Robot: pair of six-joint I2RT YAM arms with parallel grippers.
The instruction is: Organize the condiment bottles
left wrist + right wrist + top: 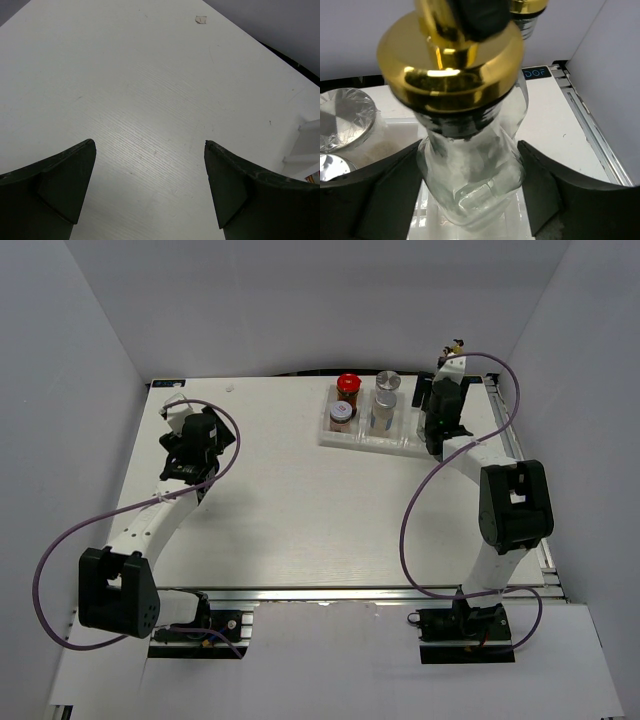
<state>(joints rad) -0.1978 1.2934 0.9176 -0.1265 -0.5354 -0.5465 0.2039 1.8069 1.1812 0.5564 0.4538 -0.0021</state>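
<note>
Left wrist: left gripper (150,144) jaws wide apart, nothing between them; below, white wood-grain table (150,90), small pale scrap (200,19) far off. Right wrist: right gripper (470,147) opening around upright clear-glass gold-capped bottle (470,180); second gold cap (527,10) behind, silver-capped bottle (345,117) to its left. Top: white three-compartment tray (365,438) at far right; red-capped jar (348,387) and pale-lidded jar (342,412) share the left compartment, silver-capped bottle in the middle; right gripper covers the right end.

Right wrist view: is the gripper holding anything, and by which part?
The right gripper is letting go of the gold-capped bottle at its clear glass body, below the cap. The left gripper holds nothing.
</note>
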